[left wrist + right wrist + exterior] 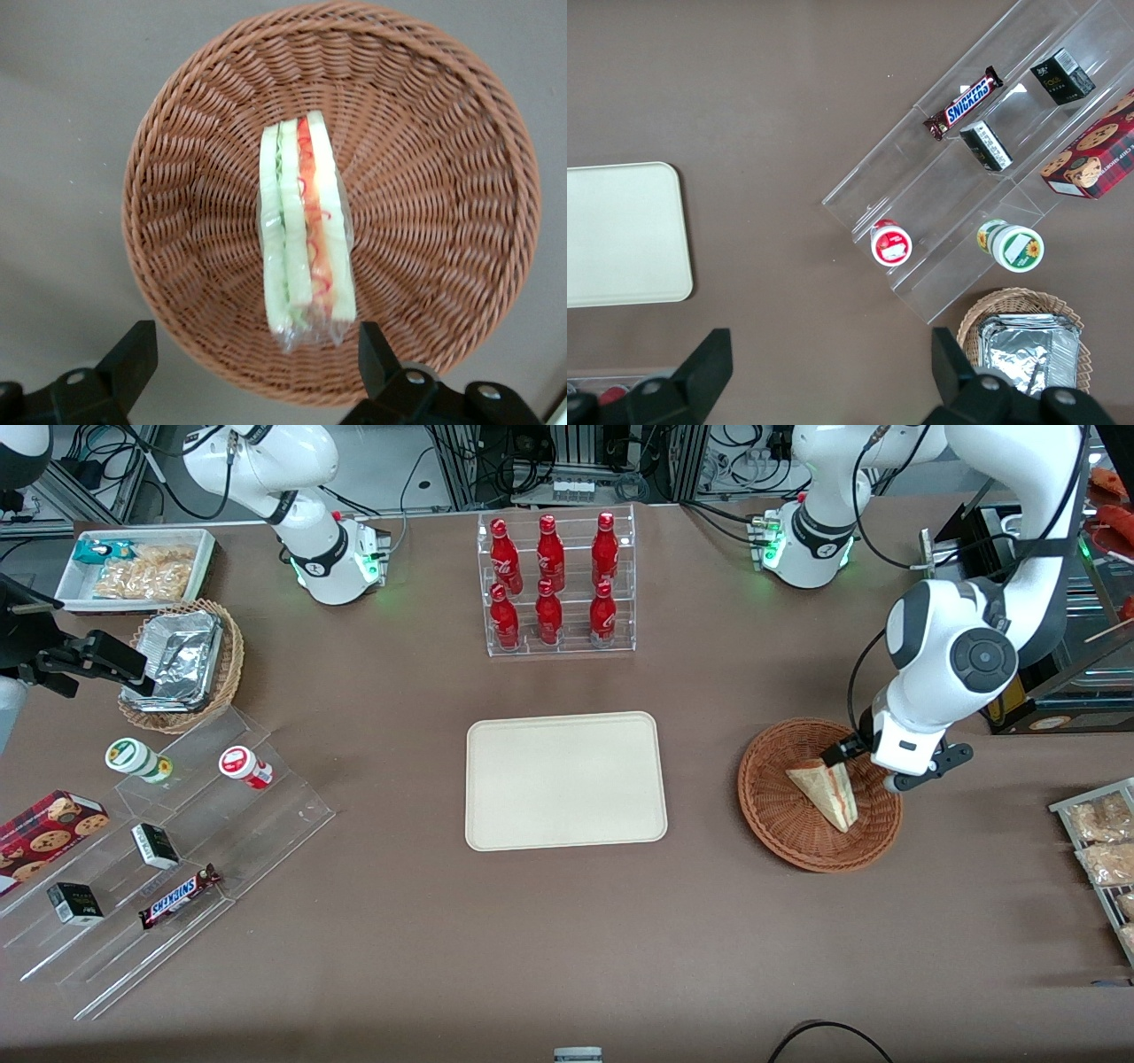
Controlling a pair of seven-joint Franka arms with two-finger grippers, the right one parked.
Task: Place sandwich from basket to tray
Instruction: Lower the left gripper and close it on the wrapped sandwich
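Note:
The sandwich (828,793), a pale bread wedge with red and green filling in clear wrap, lies in the round reddish-brown wicker basket (780,841). The left arm's gripper (873,769) is open and empty, hovering well above the basket's rim, on the side farther from the front camera than the sandwich. In the left wrist view the sandwich (306,239) lies in the middle of the basket (443,177), and the gripper (255,363) stands open with its fingers apart over the rim. The cream tray (565,779) lies empty at the table's middle, beside the basket; it also shows in the right wrist view (620,235).
A clear rack of red bottles (558,584) stands farther from the front camera than the tray. A stepped acrylic shelf with snacks (159,850), a tan wicker basket with foil containers (182,664) and a white bin (133,567) lie toward the parked arm's end. Snack bags (1103,850) lie at the working arm's end.

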